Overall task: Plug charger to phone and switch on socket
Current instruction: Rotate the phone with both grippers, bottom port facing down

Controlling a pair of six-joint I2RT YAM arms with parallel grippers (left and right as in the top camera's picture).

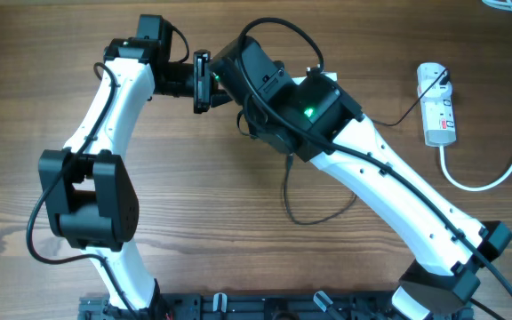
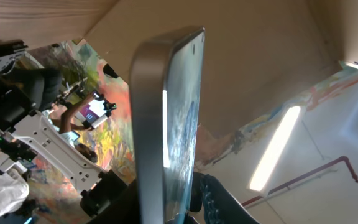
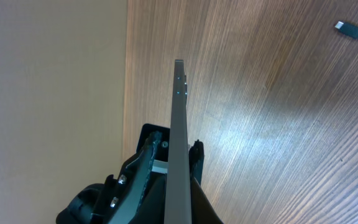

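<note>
- Phone [image 1: 202, 82]: held on edge above the table [image 1: 194, 196], at 11 o'clock overhead. The right gripper [image 3: 176, 147] is clamped on it.
- Left gripper [image 2: 166, 200]: its fingers stand either side of the same phone; we cannot tell whether it grips.
- Charger [image 1: 287, 191]: lies slack at 5 o'clock of the phone, tip loose on the wood.
- Socket [image 1: 437, 107]: at 2 o'clock; the plug seems to be in it.
- Status, as we judge it: connecting the phone and switching on are both left to do.

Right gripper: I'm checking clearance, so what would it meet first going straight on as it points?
Probably the wooden table, which lies beyond the end of the phone that the right gripper holds; depth is unclear.
</note>
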